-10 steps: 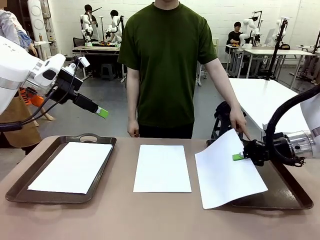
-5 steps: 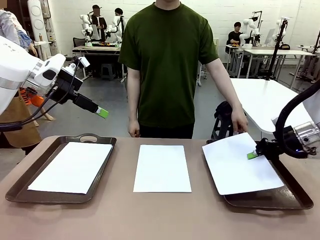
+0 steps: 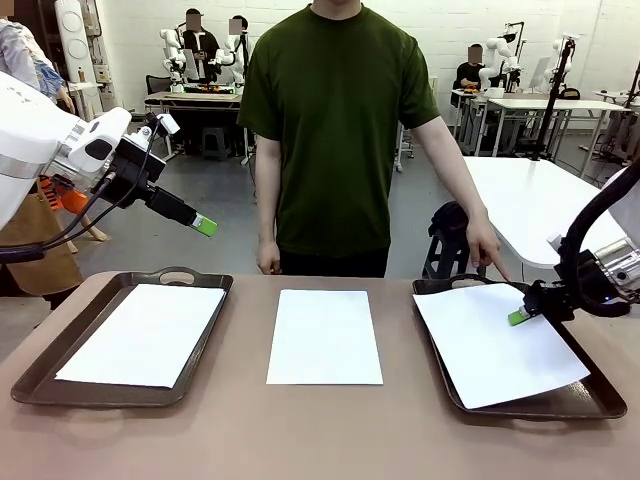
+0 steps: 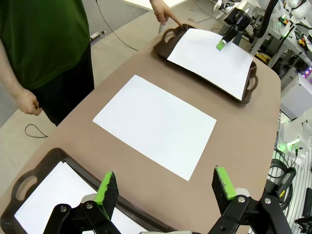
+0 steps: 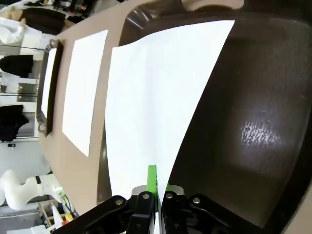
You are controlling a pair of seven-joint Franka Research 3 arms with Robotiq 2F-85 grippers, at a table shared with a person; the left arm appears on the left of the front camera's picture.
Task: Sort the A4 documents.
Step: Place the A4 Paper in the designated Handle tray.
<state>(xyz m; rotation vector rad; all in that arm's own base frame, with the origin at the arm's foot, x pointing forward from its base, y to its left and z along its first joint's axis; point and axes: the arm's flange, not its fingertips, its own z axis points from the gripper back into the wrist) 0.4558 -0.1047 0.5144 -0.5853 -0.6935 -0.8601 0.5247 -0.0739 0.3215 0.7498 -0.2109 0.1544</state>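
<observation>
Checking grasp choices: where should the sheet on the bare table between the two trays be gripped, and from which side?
Probably its left long edge, near the front corner, approached low from the left by the open left hand. The middle sheet lies flat and thin, so nothing stands up to pinch from above; bare table beside that edge leaves room before the left tray.

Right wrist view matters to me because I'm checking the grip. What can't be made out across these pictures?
- Right wrist view: how many sheets the right gripper pinches; the right-tray sheet edge is too thin to tell.
- Front view: the right tray floor under that sheet, covered by it.
- Left wrist view: the left tray, its near part cut off by the bottom edge and behind the left gripper.
</observation>
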